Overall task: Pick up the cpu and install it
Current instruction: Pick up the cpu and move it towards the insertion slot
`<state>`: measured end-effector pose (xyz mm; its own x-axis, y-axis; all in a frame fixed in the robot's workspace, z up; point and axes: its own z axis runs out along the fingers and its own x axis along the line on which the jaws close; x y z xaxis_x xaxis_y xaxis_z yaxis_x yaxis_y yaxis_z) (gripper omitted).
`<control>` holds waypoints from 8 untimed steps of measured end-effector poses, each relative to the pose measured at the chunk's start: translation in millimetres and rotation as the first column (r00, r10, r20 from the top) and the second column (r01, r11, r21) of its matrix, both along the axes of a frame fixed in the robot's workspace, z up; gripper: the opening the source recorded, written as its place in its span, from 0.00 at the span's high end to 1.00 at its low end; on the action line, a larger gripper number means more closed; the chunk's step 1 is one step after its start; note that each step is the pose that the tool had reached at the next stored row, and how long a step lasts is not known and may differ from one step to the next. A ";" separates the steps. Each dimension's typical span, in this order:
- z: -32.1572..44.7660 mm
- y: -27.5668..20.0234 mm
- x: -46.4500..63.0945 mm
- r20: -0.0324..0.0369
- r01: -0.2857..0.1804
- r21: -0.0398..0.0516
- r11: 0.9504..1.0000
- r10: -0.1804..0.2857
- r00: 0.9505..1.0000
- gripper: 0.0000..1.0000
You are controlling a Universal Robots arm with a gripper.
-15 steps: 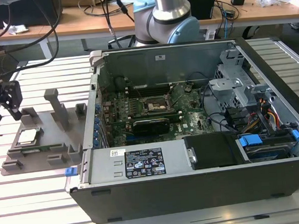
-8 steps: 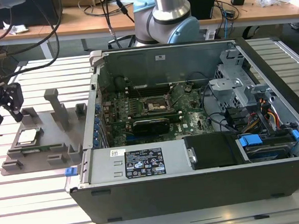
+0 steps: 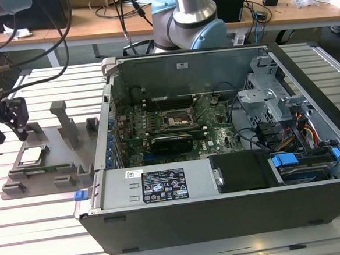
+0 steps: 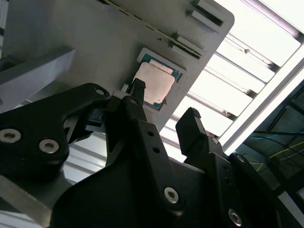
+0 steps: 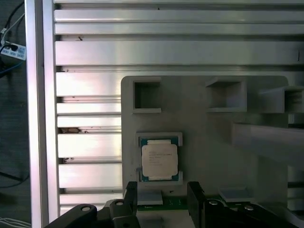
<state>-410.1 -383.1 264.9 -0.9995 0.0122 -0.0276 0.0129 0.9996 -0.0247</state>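
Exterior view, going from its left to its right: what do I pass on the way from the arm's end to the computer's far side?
gripper → cpu → grey upright post → motherboard socket → metal drive cage

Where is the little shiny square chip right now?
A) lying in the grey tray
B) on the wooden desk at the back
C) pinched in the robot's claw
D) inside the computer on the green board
A: the cpu lies flat in its square recess in the grey holder tray, and the gripper is open with nothing between its fingers.
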 end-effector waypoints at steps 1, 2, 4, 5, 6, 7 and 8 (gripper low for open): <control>-0.7 0.0 0.0 0.000 0.000 0.000 1.000 0.000 1.000 0.46; -1.3 0.0 0.0 0.000 0.000 0.000 1.000 0.000 1.000 0.46; -10.2 0.1 0.0 0.000 0.000 0.000 1.000 0.000 1.000 0.46; -18.1 0.2 0.0 0.000 0.000 0.000 1.000 0.000 1.000 0.46; -18.9 0.3 0.0 0.000 0.000 0.000 1.000 0.000 1.000 0.46; -19.5 0.3 0.0 0.000 0.000 0.000 1.000 0.000 1.000 0.46; -20.1 0.3 0.0 0.000 0.000 0.000 1.000 0.000 1.000 0.46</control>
<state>-410.1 -382.8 244.8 -0.9995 0.0121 -0.0276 0.0128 0.9996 -0.0247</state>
